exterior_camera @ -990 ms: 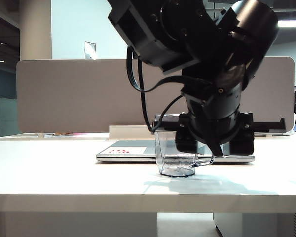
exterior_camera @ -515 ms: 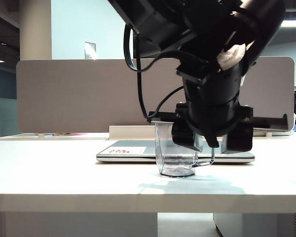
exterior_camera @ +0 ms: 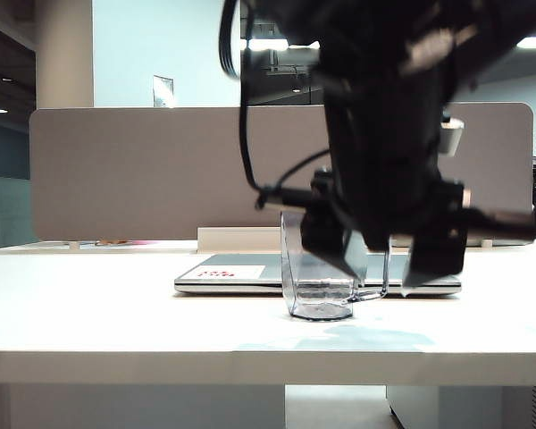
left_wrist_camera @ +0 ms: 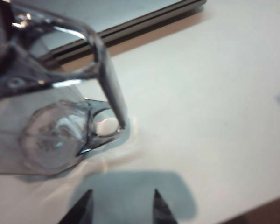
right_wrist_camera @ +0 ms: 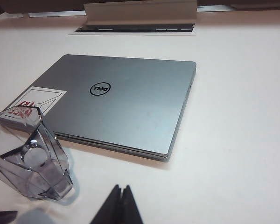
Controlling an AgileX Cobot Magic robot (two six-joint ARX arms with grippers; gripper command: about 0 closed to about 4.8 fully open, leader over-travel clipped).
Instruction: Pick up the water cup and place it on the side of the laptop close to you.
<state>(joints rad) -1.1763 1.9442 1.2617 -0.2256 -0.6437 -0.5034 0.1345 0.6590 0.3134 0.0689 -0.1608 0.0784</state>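
Observation:
The water cup [exterior_camera: 314, 284], a clear grey-tinted faceted mug, stands upright on the white table just in front of the closed silver laptop [exterior_camera: 228, 273]. Its thin handle [exterior_camera: 375, 288] points right. My left gripper [exterior_camera: 386, 268] hangs open just above and in front of the handle, fingers pointing down, nothing between them. In the left wrist view the cup [left_wrist_camera: 49, 137] and handle [left_wrist_camera: 109, 88] lie beyond the open left gripper [left_wrist_camera: 122, 193]. My right gripper [right_wrist_camera: 120, 188] is shut and empty, held back above the table, looking at the cup [right_wrist_camera: 35, 161] and laptop [right_wrist_camera: 126, 105].
A grey partition [exterior_camera: 152, 170] runs behind the table, with a white cable box [right_wrist_camera: 140, 11] at its foot behind the laptop. A white sticker with red print [right_wrist_camera: 35, 103] marks the laptop's corner. The table's front edge [exterior_camera: 161, 362] is near the cup.
The left arm has moved at the same height and its wrist has tipped, so the open fingers now point more steeply down beside the cup's handle. The cup and laptop have not moved.

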